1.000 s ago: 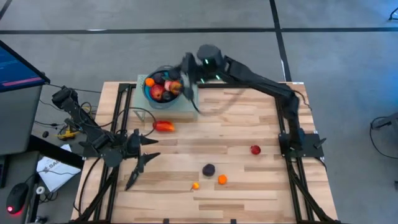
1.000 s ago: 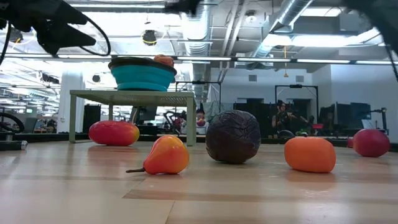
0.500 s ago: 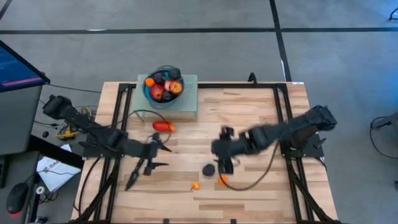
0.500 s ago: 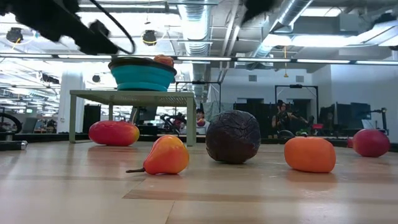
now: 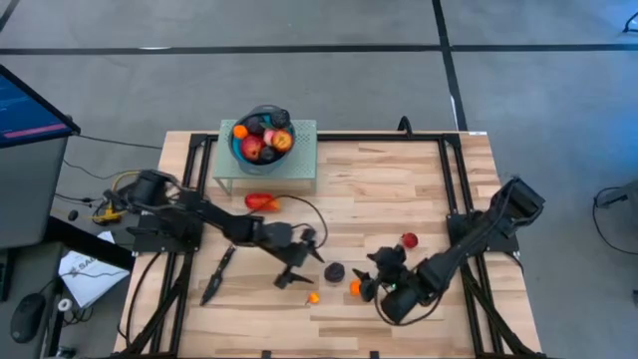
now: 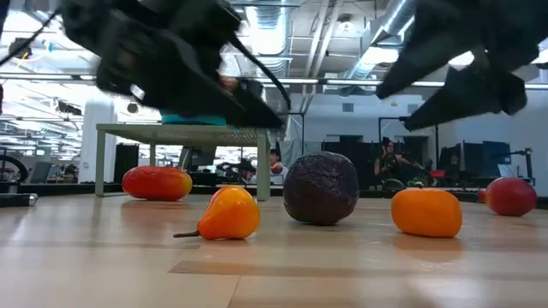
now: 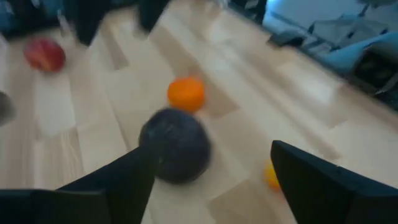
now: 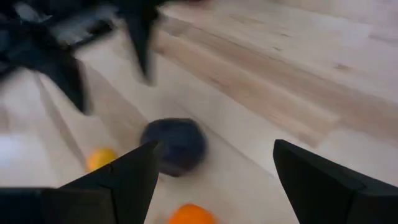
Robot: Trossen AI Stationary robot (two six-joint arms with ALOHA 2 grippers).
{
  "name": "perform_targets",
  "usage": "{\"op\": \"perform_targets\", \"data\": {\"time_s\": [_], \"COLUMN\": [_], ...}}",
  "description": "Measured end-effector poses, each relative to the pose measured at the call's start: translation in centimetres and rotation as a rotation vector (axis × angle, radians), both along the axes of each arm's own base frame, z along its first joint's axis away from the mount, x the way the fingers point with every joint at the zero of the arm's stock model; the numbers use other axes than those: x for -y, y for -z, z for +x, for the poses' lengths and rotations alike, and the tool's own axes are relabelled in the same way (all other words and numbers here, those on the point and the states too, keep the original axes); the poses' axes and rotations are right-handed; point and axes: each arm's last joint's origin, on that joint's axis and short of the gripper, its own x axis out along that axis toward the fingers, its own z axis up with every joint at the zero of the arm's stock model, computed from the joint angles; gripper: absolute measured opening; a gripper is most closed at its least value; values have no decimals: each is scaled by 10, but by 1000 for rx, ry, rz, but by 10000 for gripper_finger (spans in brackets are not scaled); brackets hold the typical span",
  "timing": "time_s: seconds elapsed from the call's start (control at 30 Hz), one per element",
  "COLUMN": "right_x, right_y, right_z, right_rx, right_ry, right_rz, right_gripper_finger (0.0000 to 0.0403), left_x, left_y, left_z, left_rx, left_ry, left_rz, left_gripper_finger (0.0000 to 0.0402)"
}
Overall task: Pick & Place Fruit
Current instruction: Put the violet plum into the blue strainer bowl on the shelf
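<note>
While both arms converge: step: approach to a pick.
High view: left end effector (image 5: 299, 261) spread beside dark purple fruit (image 5: 334, 271); right end effector (image 5: 374, 284) at orange fruit (image 5: 355, 288); counter (image 5: 399, 199).
Left wrist view: fingers (image 7: 323, 180) apart, empty.
Right wrist view: fingers (image 8: 329, 177) apart, empty.
Next: descend, then close.

So there's a light wood plank desk (image 5: 379, 189) on a grey floor, with a round blue bowl (image 5: 261, 150) sitting on a little pale green stand (image 5: 299, 165) at the far edge. A monitor (image 5: 25, 105) and some papers (image 5: 85, 271) sit off to the left.
</note>
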Motion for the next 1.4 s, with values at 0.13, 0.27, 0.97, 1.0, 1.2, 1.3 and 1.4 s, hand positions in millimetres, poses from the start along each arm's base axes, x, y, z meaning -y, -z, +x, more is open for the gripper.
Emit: {"op": "perform_targets", "data": {"time_s": [0.13,0.27,0.97,1.0,1.2,1.3,1.4], "right_x": [-11,-17,-28,-28,-26,-25,-23], "right_y": [13,22,15,15,15,15,15], "right_z": [-1,5,18,18,20,21,22], "right_rx": [56,98,212,213,215,213,210], "right_ry": [27,34,-21,-21,-12,-9,-6], "right_rz": [13,57,122,123,123,119,113], "right_gripper_finger": [303,303,303,303,303,303,303], "left_x": [-7,-10,2,3,9,11,14], "left_y": [19,33,63,63,60,60,60], "left_z": [24,39,56,56,56,56,56], "left_rx": [-40,1,62,58,14,-23,-45], "left_ry": [-21,-36,217,212,159,104,35], "left_rz": [0,-7,-60,-75,-187,-247,-280], "left_gripper_finger": [346,370,328,327,338,350,361]}}
